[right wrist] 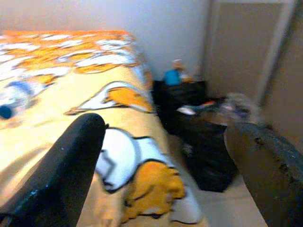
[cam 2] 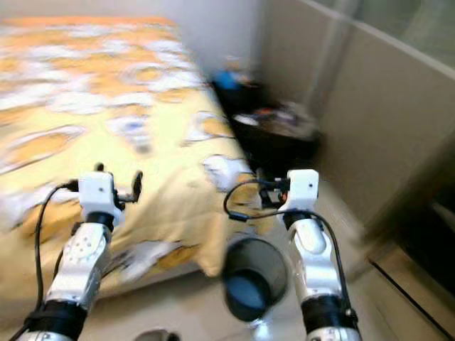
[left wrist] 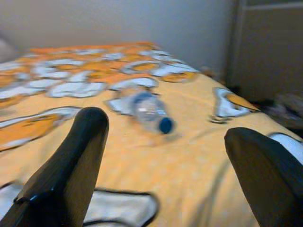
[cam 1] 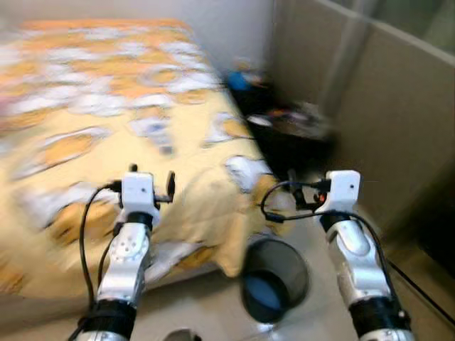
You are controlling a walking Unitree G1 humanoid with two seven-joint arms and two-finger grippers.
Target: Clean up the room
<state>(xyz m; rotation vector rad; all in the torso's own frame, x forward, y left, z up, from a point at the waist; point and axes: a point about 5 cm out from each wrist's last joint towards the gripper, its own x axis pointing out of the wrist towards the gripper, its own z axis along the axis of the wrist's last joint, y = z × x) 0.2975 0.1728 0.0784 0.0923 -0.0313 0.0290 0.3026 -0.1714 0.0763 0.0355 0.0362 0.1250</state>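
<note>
Plastic bottle (left wrist: 149,111) lies on the bed (cam 1: 64,142), at my twelve o'clock ahead of my left gripper (left wrist: 165,156), jaws open, empty. Right gripper (right wrist: 165,156) likewise open. I judge approach underway; next, reach and grasp it, then bin (cam 1: 274,280).

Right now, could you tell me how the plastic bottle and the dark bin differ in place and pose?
The plastic bottle lies on its side on the yellow bedspread; the dark bin stands upright on the floor at the bed's corner. The bottle is clear with a blue cap; the bin is dark, its mouth open upward. The bottle lies ahead of the open left gripper; the bin sits between both arms. Neither is held.
</note>
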